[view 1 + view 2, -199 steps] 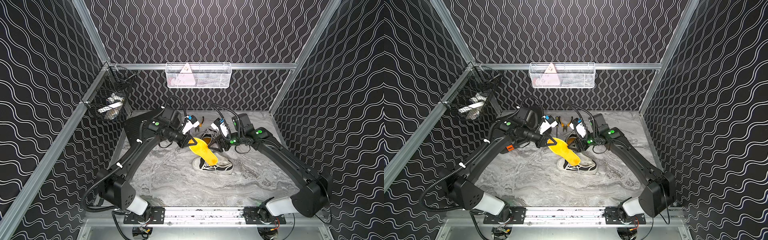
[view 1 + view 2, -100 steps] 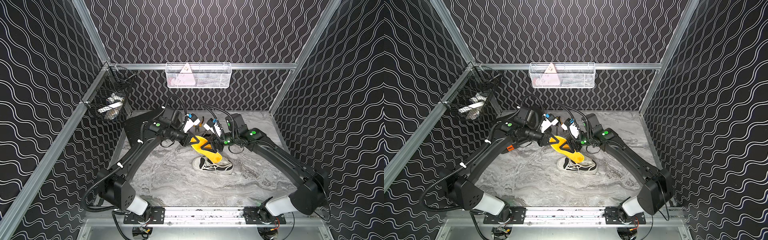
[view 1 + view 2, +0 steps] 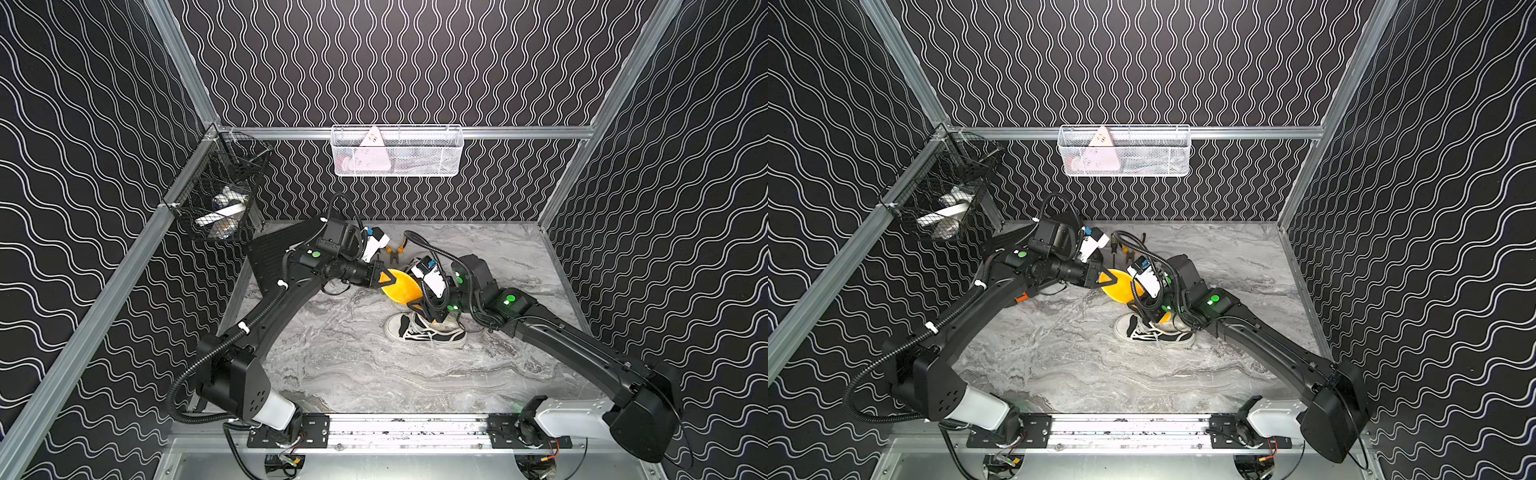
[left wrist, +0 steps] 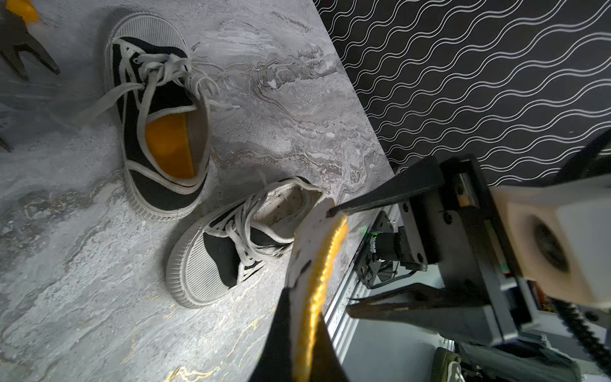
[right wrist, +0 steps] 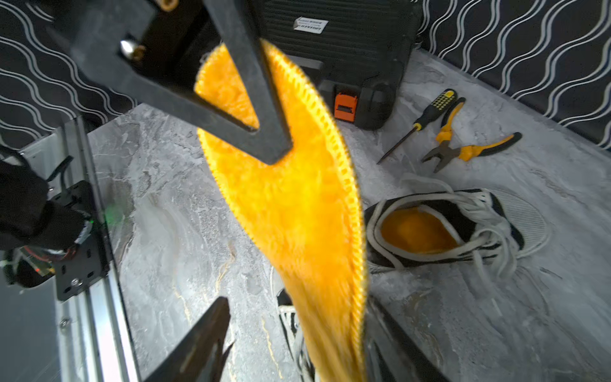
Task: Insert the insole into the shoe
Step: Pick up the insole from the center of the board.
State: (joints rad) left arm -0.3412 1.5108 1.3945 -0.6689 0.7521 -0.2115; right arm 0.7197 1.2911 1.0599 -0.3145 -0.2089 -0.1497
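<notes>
Shoes: two are lying below the grippers, an empty shoe (image 4: 231, 244) sitting under the right gripper (image 4: 340, 258) and a filled shoe (image 4: 158, 115) lying just beyond it.
Insoles: two are showing, a held insole (image 5: 297, 215) hanging from the left gripper (image 3: 386, 280) and reaching between the right gripper's spread jaws, a fitted insole (image 5: 416, 231) sitting inside the filled shoe.
Grippers: two are hovering, facing each other.
Screwdriver (image 5: 418, 127): one is lying beyond both grippers.
Pliers (image 5: 456, 148): one pair is lying just beside the screwdriver.
Case (image 5: 357, 49): one is sitting behind the left gripper.
Baskets: two are hanging well above the grippers, a black basket (image 3: 195, 216) and a white basket (image 3: 432, 153).
</notes>
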